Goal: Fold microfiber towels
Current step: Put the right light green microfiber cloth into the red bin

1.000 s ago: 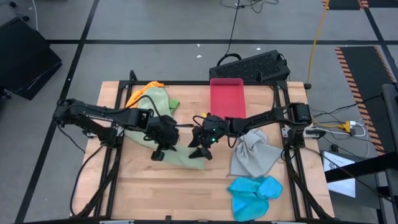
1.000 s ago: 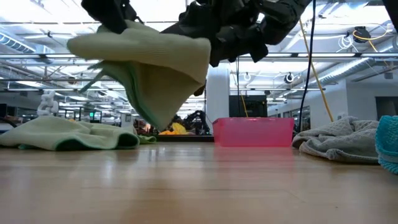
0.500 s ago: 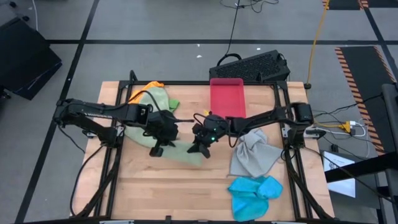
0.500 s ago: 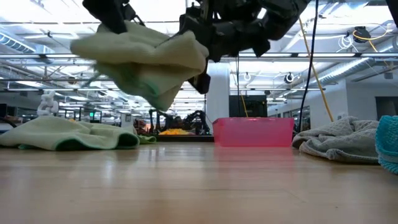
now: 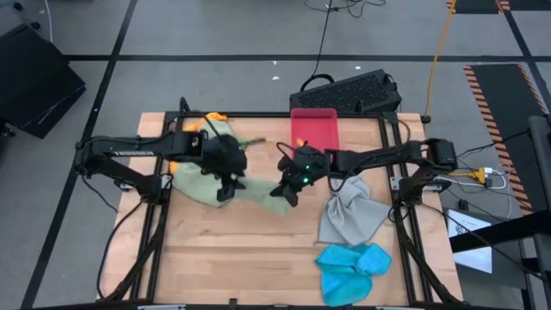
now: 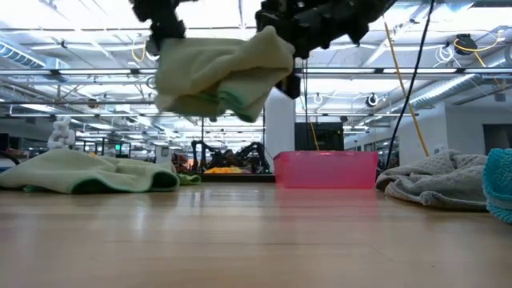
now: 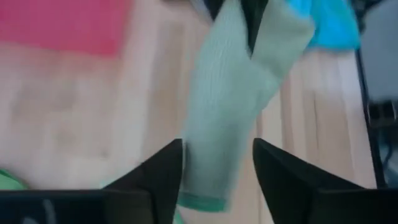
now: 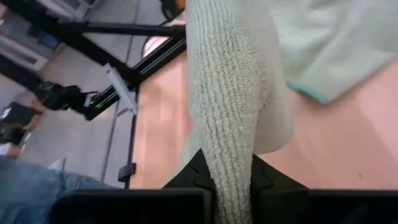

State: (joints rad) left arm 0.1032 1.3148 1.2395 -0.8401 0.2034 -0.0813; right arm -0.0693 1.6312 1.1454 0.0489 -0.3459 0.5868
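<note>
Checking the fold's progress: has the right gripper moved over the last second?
Yes. In the high view the right gripper, shut on the pale sage towel, has shifted toward the pink tray at the table's far edge.

Both arms are dark, slim and jointed, built of matte black links with blocky housings at the wrists. The right gripper (image 5: 285, 190) carries a small green light on its wrist block. The left gripper (image 7: 217, 174) has broad, black, wedge-shaped fingers.
</note>
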